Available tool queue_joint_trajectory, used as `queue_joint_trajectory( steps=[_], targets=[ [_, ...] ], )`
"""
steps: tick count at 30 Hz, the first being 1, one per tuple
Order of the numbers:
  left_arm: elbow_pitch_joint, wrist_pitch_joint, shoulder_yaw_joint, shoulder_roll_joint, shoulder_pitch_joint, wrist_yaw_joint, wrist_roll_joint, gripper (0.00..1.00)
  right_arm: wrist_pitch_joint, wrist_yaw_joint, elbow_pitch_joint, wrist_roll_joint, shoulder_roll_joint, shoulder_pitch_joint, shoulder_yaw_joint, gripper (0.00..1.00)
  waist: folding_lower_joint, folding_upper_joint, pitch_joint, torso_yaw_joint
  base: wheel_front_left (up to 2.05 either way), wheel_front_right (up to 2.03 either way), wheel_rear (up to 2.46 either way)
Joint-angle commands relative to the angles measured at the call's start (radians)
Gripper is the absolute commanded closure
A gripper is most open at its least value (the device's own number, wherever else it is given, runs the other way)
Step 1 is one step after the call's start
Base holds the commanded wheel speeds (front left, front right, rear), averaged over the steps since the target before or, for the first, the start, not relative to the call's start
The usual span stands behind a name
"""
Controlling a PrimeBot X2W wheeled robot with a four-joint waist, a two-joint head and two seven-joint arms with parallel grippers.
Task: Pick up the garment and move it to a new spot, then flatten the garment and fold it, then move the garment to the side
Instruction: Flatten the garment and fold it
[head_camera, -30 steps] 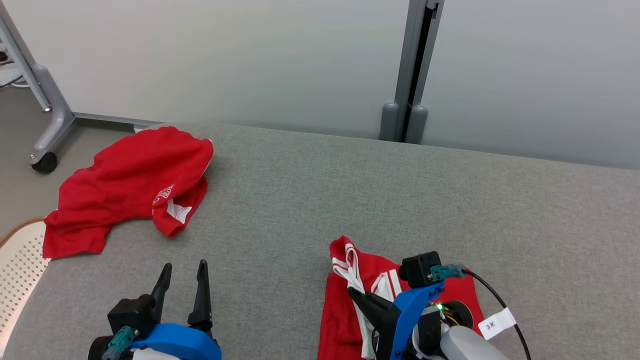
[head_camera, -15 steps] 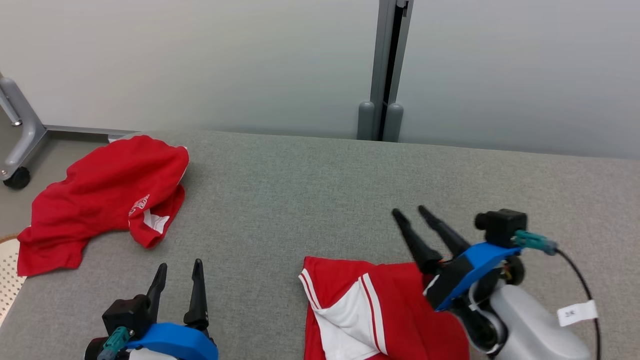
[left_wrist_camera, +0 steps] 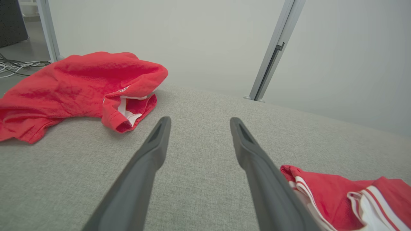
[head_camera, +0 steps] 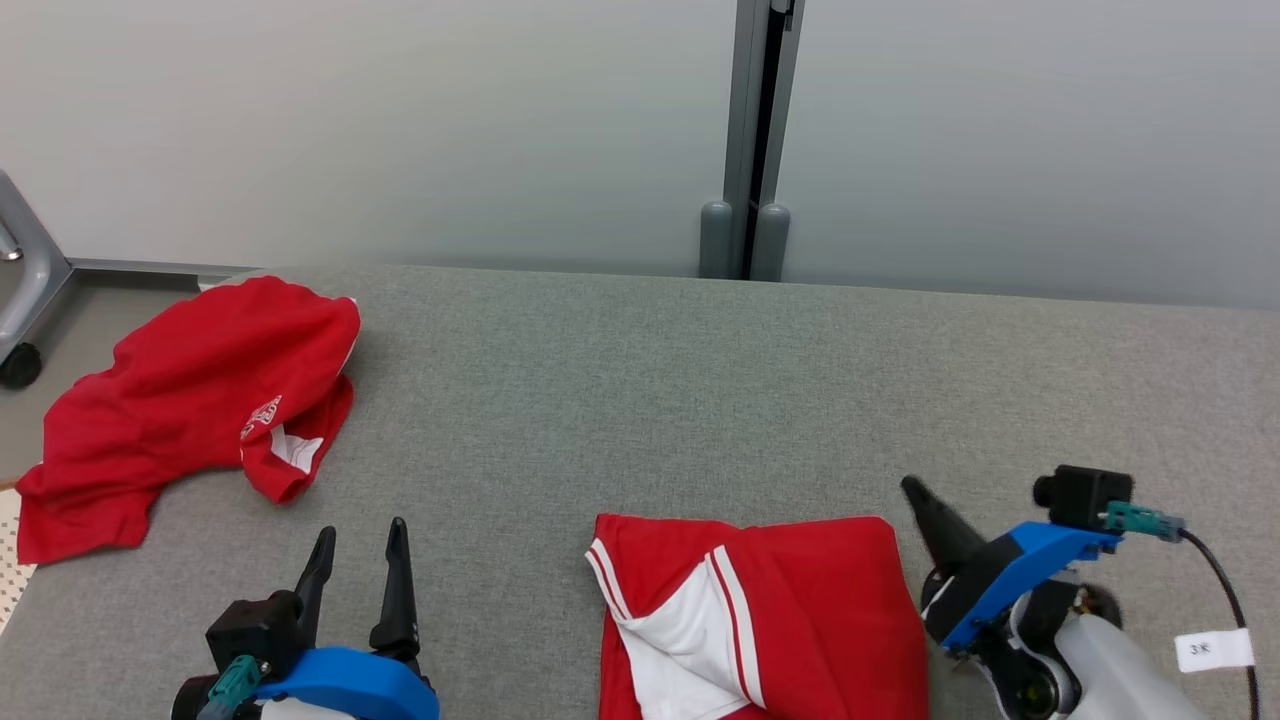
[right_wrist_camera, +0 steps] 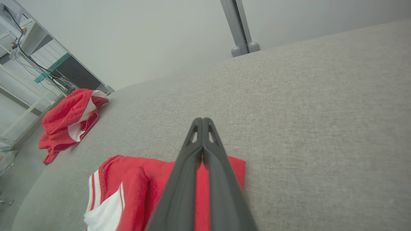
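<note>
Near the front edge of the table (head_camera: 640, 400), right of centre, the garment (head_camera: 800, 600) now lies flat, folded to a rough rectangle. It's red, with a white panel and white stripes turned up at its near-left corner. A second ago it was bunched, with a striped fold standing up under the right gripper (head_camera: 915, 490). That gripper has since let go, swung open over the far-right corner, then pulled back. Now its fingers are pressed together with nothing between them, and it sits just right of the garment's right edge, not touching it. In the right wrist view the closed fingers cross over the garment's far-right corner and end above bare table. The head camera has panned, so the post (head_camera: 745, 140) and red shirt (head_camera: 190, 410) sit further left in view; that's camera shift, not the things moving. The left gripper (head_camera: 362, 535) is unchanged: fingers spread, empty, low at the front left over bare table. The red shirt lies crumpled at the table's far-left corner, well apart from the garment. In the left wrist view the left gripper's right finger partly covers the garment's left edge. A white tag (head_camera: 1205, 650) hangs on the right arm's cable.
</note>
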Motion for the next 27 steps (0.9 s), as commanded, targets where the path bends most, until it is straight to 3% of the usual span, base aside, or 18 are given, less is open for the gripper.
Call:
queue_joint_trajectory(
  steps=[1,7,12,18,23,27],
  targets=[
    [0.001,-0.004,0.000,0.000,-0.009,-0.006,0.003,0.00,0.088,0.000,0.017,0.089,0.039,0.020,-0.009,1.00,0.0000,-0.0001,0.000,0.001,0.00,0.00,0.00],
    [0.006,-0.004,-0.009,0.000,-0.017,-0.007,0.006,0.00,0.406,0.000,0.071,0.299,0.100,0.013,-0.007,1.00,0.0000,-0.0001,0.001,0.023,0.00,0.00,0.00],
    [0.011,-0.004,-0.009,0.000,-0.014,-0.007,0.004,0.00,0.559,0.000,0.091,0.364,0.119,0.022,0.032,1.00,0.0000,-0.0001,0.000,0.043,0.00,0.00,0.00],
    [0.012,-0.004,-0.006,0.000,-0.016,-0.005,0.003,0.00,0.632,0.000,-0.004,0.403,0.134,0.057,0.114,1.00,0.0000,-0.0001,0.000,0.053,0.00,0.00,0.00],
    [0.009,-0.004,0.000,-0.001,-0.011,-0.006,0.001,0.00,0.712,0.000,-0.163,0.437,0.094,0.110,0.231,1.00,0.0000,-0.0001,0.002,0.046,0.00,0.00,0.00],
    [0.004,-0.004,0.005,-0.002,-0.009,-0.006,0.004,0.00,0.664,0.000,-0.279,0.448,0.050,0.120,0.266,1.00,0.0000,-0.0001,0.005,0.028,0.00,0.00,0.00]
  ],
)
